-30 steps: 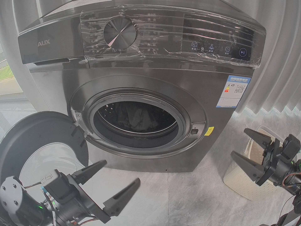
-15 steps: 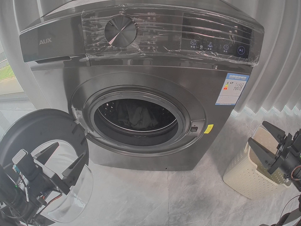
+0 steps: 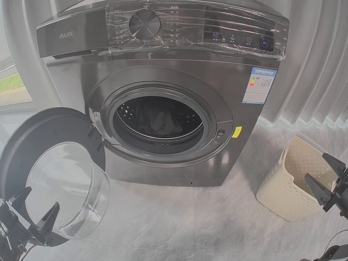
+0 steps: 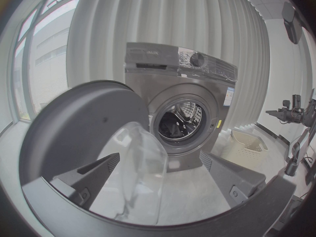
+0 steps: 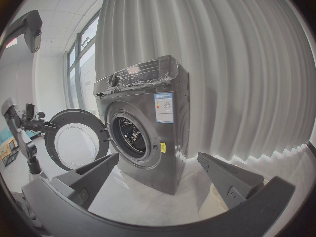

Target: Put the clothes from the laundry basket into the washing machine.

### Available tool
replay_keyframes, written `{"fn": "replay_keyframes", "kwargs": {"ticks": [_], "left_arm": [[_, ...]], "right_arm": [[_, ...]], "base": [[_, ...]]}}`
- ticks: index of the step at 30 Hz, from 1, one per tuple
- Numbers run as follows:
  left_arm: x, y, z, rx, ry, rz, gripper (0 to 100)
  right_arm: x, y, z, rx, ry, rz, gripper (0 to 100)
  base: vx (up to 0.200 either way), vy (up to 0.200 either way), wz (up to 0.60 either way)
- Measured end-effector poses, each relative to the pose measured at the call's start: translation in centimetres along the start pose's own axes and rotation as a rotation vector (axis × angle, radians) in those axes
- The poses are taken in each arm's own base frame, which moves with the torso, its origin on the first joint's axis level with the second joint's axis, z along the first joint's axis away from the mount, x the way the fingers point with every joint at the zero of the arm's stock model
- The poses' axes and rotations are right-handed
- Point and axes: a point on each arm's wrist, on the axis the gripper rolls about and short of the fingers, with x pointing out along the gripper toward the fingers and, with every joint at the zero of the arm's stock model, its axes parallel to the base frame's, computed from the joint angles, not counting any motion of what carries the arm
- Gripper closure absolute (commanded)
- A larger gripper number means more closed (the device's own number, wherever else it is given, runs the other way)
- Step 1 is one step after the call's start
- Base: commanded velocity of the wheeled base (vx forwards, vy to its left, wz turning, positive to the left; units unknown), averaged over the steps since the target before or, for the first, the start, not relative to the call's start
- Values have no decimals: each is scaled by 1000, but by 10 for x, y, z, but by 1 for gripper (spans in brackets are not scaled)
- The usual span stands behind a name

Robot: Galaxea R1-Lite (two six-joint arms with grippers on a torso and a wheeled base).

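Note:
The grey washing machine (image 3: 163, 73) stands ahead with its round door (image 3: 54, 171) swung open to the left. Dark clothes (image 3: 157, 118) lie inside the drum, seen also as dark clothes (image 4: 171, 125) in the left wrist view. The cream laundry basket (image 3: 290, 189) sits on the floor at the right, and its visible inside holds nothing. My left gripper (image 3: 36, 207) is open, low at the left, in front of the door. My right gripper (image 3: 326, 178) is open beside the basket's right rim. Neither holds anything.
Pale curtains (image 3: 319, 55) hang behind and to the right of the machine. A window (image 3: 11, 80) is at the far left. Grey tiled floor (image 3: 188, 222) lies open between the door and the basket.
The whole picture has shifted: the machine now looks smaller and farther off. Both grippers have drawn back toward the lower corners, the left one from mid-floor to in front of the door.

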Motion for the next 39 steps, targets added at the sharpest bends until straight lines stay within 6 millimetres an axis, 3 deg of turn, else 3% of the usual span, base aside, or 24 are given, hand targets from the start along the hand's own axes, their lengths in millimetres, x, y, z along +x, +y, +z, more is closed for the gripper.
{"fn": "replay_keyframes", "kwargs": {"ticks": [9, 15, 20, 25, 32, 39], "left_arm": [[-27, 11, -6, -17, -97, 113, 0], [-37, 13, -11, -14, -131, 176, 0], [-49, 13, -26, 6, -95, 191, 0], [-57, 12, -40, 7, -57, 202, 0], [-62, 13, -45, -5, -75, 232, 0], [-63, 13, -47, -7, -71, 242, 0]], "right_arm": [[-45, 4, -4, -20, -24, -83, 0], [-75, 12, -14, -36, -61, -112, 0], [-95, 19, -27, -55, -70, -148, 0], [-104, 22, -36, -66, -69, -179, 0], [-111, 26, -58, -35, 62, -246, 0], [-113, 28, -59, -36, 25, -238, 0]], "base": [[-67, 0, 0], [-200, 0, 0], [0, 0, 0], [0, 0, 0], [-86, 0, 0], [0, 0, 0]]}}
